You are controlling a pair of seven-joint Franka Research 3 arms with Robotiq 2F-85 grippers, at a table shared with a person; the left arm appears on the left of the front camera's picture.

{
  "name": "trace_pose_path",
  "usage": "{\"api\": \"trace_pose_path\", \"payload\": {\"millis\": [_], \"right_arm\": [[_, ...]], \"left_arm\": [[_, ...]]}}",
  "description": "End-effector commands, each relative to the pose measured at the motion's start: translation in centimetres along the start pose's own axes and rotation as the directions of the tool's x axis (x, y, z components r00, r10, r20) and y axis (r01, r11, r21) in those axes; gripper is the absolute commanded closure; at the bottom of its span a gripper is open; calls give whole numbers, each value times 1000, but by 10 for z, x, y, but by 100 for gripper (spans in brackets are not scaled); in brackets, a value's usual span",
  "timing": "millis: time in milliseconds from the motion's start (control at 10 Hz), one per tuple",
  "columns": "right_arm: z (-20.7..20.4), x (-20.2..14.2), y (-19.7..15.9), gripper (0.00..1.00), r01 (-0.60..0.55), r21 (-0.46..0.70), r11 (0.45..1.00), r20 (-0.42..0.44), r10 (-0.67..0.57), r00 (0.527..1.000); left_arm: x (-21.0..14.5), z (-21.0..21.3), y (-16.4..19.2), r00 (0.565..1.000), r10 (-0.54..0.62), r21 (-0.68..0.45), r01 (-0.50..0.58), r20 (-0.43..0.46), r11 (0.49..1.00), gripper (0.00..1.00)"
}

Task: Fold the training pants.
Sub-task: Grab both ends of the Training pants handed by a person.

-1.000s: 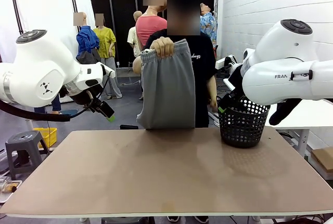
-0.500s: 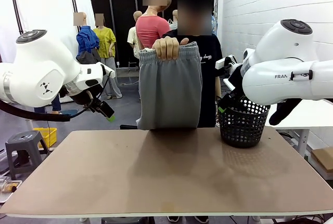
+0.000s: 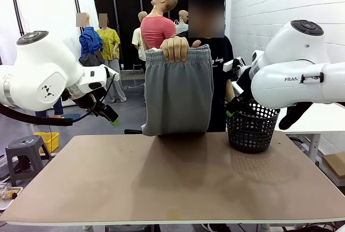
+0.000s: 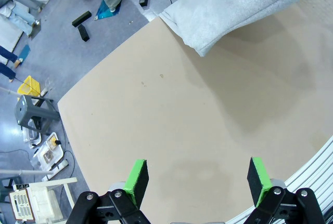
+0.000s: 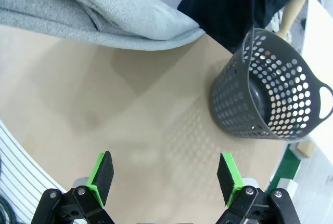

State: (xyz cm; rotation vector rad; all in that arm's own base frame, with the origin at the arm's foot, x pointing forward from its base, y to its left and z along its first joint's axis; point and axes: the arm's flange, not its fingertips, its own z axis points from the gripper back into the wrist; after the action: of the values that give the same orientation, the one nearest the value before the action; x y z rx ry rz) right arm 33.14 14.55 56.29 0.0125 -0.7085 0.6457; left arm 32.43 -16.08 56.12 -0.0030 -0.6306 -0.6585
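The light brown, bare tabletop (image 3: 172, 189) takes up the near ground. Above its 9 o'clock side hangs the black two-finger left tool (image 4: 197, 180) with green pads, on its white arm. Its jaws are spread wide with nothing between them, and it points down at bare tabletop. From the 3 o'clock side comes the second white arm. Its right tool (image 5: 165, 177), black with green pads too, is likewise spread wide and holds nothing above the tabletop.

Farther back, at about 2 o'clock on the tabletop, stands a black perforated plastic basket (image 3: 250, 129), upright and close to the far edge.

At 12 o'clock, at the far edge, hang the light grey soft jersey training pants (image 3: 177, 92). They are held up by their gathered elastic waistband, and the cloth falls straight down in one long panel. The lower end reaches the far edge of the tabletop; whether it touches the surface cannot be told. The pants hang just beside the basket, toward 9 o'clock from it, and well apart from both tools.

Behind them stands a person in a dark shirt, whose hand (image 3: 175, 49) grips the middle of the waistband from above.
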Motion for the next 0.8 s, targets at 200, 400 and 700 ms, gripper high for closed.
{"api": "trace_pose_path", "payload": {"millis": [200, 400, 700], "right_arm": [[-1, 0, 0, 0, 1, 3, 1000, -1, -1, 1000], [-1, 0, 0, 0, 1, 3, 1000, -1, -1, 1000], [0, 0, 0, 0, 0, 0, 1000, 0, 0, 1000]], "left_arm": [[1, -1, 1, 1000, -10, -2, 10, -1, 1000, 0], [1, -1, 1, 1000, -10, -2, 10, -1, 1000, 0], [0, 0, 0, 1000, 0, 0, 0, 0, 1000, 0]]}}
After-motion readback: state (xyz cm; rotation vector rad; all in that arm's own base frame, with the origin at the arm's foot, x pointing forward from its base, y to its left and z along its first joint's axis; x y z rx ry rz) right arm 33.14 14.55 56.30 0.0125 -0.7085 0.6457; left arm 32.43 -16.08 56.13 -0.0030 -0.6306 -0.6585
